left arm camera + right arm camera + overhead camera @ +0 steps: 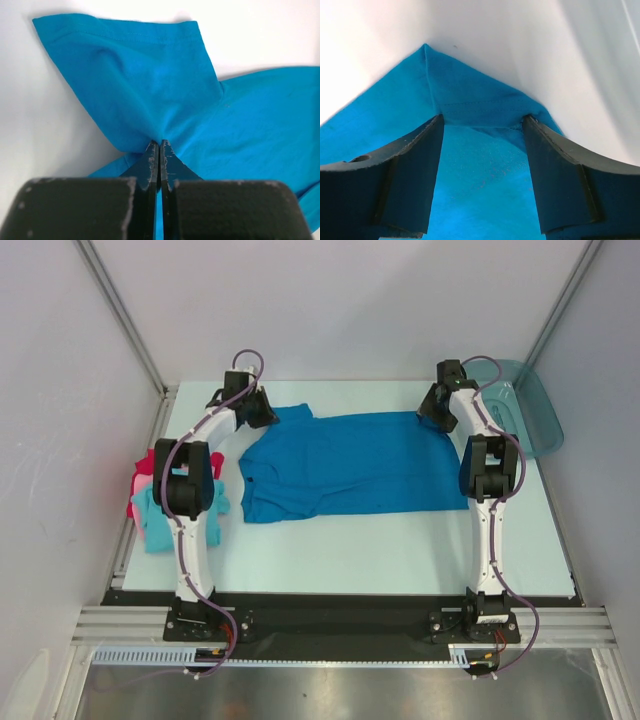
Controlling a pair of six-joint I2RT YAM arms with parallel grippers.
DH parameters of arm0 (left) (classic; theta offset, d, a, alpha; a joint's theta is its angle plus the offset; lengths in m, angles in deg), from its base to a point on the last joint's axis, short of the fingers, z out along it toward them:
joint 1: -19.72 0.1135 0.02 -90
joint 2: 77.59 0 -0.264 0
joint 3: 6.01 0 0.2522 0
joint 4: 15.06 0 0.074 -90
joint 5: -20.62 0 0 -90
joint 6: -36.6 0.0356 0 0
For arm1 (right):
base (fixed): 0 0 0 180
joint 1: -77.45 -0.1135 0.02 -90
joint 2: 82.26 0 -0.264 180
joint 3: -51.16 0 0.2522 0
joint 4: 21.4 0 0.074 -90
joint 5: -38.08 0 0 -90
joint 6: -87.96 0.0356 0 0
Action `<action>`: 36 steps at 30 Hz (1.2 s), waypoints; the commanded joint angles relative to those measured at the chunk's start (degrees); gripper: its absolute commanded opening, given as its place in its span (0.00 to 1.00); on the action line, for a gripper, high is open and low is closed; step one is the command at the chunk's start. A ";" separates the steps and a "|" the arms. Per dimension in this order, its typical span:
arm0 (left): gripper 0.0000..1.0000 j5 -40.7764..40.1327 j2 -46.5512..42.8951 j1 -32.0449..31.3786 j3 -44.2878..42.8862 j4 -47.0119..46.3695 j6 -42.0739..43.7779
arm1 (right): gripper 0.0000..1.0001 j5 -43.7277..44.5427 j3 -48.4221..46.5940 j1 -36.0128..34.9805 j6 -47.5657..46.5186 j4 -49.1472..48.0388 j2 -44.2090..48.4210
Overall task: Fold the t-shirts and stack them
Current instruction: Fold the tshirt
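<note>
Lying spread flat mid-table (380,550), blue shirt (345,465) is reaching from one gripper to the other, collar end left, hem right. Left gripper (159,150) is clamping tight on cloth at the base of the far sleeve; right gripper (482,122) is sitting with jaws wide apart, straddling the far hem corner without pinching it. At the table's left edge, red shirt (150,462), pink shirt (140,483) and turquoise shirt (155,525) are lying heaped together; tray (520,405) is sitting at the far right corner.
</note>
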 commanded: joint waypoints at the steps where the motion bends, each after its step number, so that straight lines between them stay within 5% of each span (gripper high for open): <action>1: 0.00 0.42 -4.40 -0.34 0.17 -1.73 1.02 | 0.69 2.05 0.13 0.06 -0.08 1.98 -0.19; 6: 0.00 0.86 -4.84 -0.34 1.13 -2.34 0.67 | 0.58 2.14 1.27 -0.02 0.19 1.11 0.61; 8: 0.00 0.78 -5.01 -0.34 1.57 -2.61 0.67 | 0.40 2.14 2.85 0.06 0.27 0.49 1.22; 17: 0.00 0.60 -6.07 -0.34 2.89 -3.31 1.02 | 0.01 2.57 9.35 -0.02 0.89 -3.91 4.03; 36: 0.00 -1.86 -12.30 -1.30 5.96 -2.96 2.26 | 0.00 7.24 31.94 -2.22 1.33 -22.97 24.33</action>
